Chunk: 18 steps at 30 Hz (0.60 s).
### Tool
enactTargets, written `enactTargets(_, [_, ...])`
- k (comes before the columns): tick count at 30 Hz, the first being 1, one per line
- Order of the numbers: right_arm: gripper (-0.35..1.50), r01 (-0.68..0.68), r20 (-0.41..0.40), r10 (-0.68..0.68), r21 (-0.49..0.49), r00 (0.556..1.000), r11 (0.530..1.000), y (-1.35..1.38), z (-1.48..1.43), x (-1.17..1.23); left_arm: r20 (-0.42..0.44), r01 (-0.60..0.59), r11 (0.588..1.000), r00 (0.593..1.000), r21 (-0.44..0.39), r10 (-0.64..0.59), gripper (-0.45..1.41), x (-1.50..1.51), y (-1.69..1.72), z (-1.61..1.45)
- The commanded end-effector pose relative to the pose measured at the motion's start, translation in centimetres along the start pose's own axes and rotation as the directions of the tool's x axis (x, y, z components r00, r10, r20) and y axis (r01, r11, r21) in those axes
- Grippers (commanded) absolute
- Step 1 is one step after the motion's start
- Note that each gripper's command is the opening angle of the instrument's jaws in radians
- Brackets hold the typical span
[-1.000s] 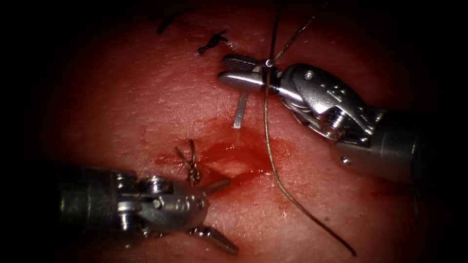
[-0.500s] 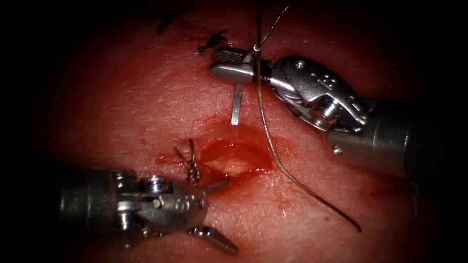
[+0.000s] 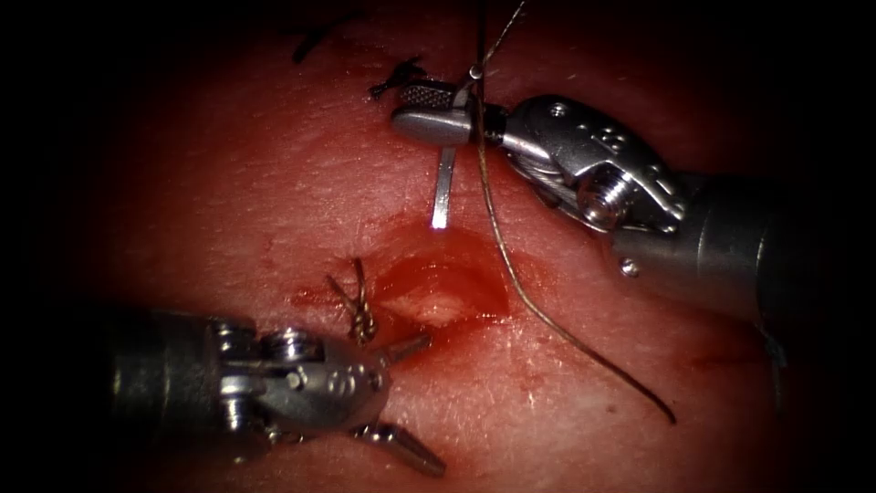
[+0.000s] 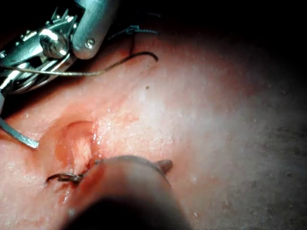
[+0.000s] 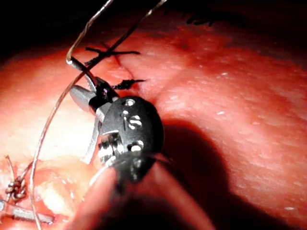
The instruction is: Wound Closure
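Above cut, right pincer grips needle; left pincer empty.

Needle above an open cut

Steel needle hangs from shut right tool near its swaged end, tip pointing toward 6 o'clock, in the tissue; thread trails toward 4 o'clock.

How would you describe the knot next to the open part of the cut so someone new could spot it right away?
Start at the tissue and find the open cut, wet with red fluid. Just left of it, above the left tool with its open jaws, sits the knot. Its two short ends stick up in a V, unlike the long thread trailing right from the right tool, which grips the needle.
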Motion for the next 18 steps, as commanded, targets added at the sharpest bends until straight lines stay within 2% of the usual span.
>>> enactTargets(1, [-0.35,0.002,-0.003,-0.002,0.001,1.0,1.0,0.03,0.1,0.01,0.001,-0.001,1.0,1.0,0.0,0.001,0.78,-0.02,0.0,0.08])
enactTargets(12, [-0.35,0.003,-0.02,-0.004,-0.015,1.0,1.0,0.1,0.14,0.11,-0.002,-0.001,1.0,1.0,0.0,0.001,0.78,-0.02,0.0,0.08])
enactTargets(18, [-0.35,-0.101,0.013,0.101,-0.008,0.995,0.995,0.07,0.19,0.06,-0.002,-0.001,1.0,1.0,0.0,0.001,0.78,-0.02,-0.01,0.07])
